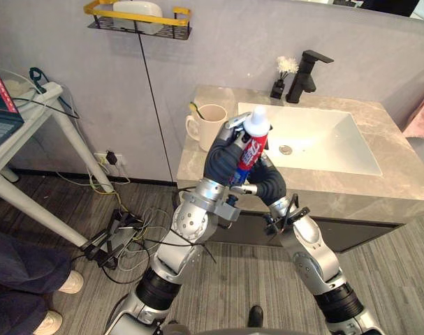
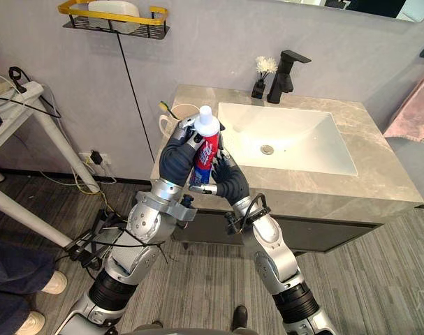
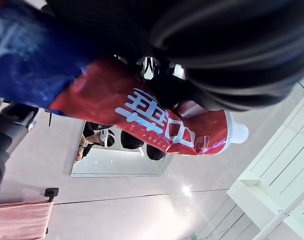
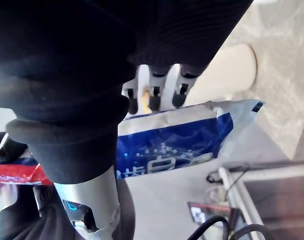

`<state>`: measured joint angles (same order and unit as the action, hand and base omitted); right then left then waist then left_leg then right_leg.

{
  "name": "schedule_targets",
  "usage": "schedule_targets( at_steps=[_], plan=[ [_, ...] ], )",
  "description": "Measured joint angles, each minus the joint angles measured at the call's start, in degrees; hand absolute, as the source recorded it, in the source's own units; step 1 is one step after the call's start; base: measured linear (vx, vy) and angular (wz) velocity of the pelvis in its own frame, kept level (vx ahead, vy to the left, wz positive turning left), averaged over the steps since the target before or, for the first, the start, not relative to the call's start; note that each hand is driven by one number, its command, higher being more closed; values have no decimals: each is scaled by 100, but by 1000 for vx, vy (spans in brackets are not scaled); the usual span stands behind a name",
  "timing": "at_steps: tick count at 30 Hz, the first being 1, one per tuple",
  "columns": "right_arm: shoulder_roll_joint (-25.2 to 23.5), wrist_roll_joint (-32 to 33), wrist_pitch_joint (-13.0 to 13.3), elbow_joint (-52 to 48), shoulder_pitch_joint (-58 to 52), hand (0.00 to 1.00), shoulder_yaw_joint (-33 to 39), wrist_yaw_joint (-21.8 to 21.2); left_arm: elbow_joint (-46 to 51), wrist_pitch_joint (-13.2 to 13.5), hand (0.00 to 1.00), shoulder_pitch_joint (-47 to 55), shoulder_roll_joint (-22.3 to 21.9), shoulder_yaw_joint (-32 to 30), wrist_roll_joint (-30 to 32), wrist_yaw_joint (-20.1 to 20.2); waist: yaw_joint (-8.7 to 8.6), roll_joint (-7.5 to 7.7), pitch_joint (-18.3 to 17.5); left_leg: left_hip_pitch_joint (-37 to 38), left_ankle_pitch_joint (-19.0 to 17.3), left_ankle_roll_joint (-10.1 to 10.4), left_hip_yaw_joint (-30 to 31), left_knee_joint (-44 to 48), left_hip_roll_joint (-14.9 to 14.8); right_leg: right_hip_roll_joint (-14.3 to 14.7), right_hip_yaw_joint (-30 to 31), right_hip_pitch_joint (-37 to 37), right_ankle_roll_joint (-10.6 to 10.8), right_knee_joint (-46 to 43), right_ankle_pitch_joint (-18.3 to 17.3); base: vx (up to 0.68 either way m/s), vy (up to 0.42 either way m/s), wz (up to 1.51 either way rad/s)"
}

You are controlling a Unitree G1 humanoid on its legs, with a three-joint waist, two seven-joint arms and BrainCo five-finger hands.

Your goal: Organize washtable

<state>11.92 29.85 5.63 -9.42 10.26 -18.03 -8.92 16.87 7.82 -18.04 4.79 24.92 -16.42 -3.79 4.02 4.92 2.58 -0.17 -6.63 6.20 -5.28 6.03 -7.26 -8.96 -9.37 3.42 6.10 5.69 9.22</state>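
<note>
Toothpaste tube (image 1: 254,143) upright, cap up, over table's (image 1: 379,188) near-left edge, just near of mug (image 1: 210,120). Left hand (image 1: 222,159) wraps its middle; open right hand (image 1: 269,183) closes around the crimped lower end. Likely best: let one hand go, then lower tube steadily toward the mug.

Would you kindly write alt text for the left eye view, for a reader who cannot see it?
The left hand grips and the open right hand closes around a red-and-blue toothpaste tube, white cap up, before a stone washtable. A beige mug stands left of its white sink, a black faucet behind.
</note>
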Motion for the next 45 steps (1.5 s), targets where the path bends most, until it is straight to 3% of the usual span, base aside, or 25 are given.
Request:
schedule_targets(
  at_steps=[11, 28, 36, 37, 45],
  plan=[
    [170, 3, 0, 73, 144, 100, 18, 10, 9, 0, 100, 185, 0, 45, -99, 3, 4, 78, 105, -17, -1, 1, -11, 1, -4, 4, 8, 24, -1, 0, -1, 0, 0, 0],
    [35, -23, 30, 72, 103, 100, 121, -65, 70, -17, 100, 184, -10, 43, -133, -11, -1, 55, 128, -76, -3, 1, -1, 4, -3, 4, -2, 73, -5, -2, -4, 0, 0, 0],
    [-30, 6, 62, 71, 134, 100, 166, -145, 157, -18, 100, 136, -17, 73, 311, -148, -4, 52, 129, -29, -3, 1, 41, -2, -2, 2, -55, 2, -23, -2, -21, 0, 0, 2],
    [-28, 58, 74, 72, 160, 100, 178, -145, 158, -18, 0, 83, -15, 95, 380, -196, -3, 52, 129, -15, -3, 1, 54, -3, -2, 0, -74, -21, -31, -2, -28, -4, -1, 7],
    [-18, 160, 278, 14, 318, 100, 358, -135, 183, 9, 0, -776, 2, -104, 814, -661, -6, 19, 113, 64, 1, -1, 168, -7, 1, -33, -179, -52, -44, -266, -209, -9, -1, 7]
  ],
)
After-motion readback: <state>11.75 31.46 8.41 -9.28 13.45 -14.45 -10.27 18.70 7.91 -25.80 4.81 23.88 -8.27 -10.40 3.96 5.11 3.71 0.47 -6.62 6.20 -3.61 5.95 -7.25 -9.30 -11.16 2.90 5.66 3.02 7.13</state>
